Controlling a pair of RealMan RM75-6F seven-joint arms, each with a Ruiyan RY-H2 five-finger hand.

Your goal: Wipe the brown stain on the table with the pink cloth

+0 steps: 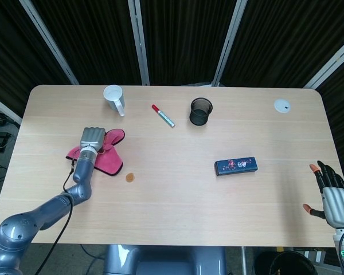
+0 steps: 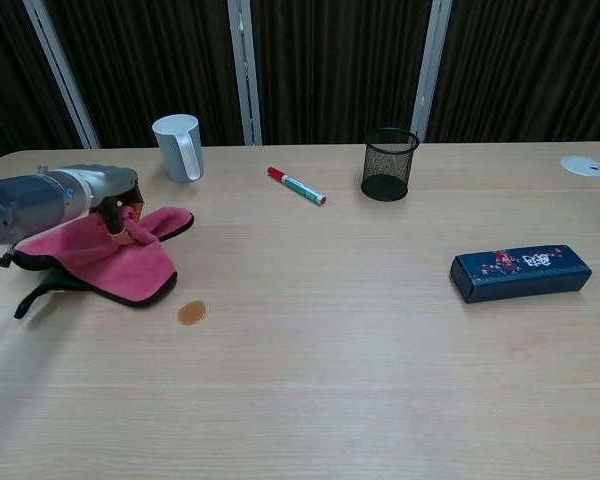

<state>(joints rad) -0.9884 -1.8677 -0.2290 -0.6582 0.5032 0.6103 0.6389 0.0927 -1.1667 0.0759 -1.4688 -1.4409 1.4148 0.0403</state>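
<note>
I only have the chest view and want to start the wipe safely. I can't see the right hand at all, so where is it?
Observer: The head view shows the right hand by the near right edge of the wooden table, fingers spread, holding nothing, well apart from the dark blue rectangular box.
Operator: Is the left hand on top of the cloth or beside it?
Observer: From above, the left hand sits on the pink cloth, fingers curled into it and gripping it.
Operator: And the stain?
Observer: The round brown stain lies bare, just off the cloth's near right edge, not touching it.
</note>
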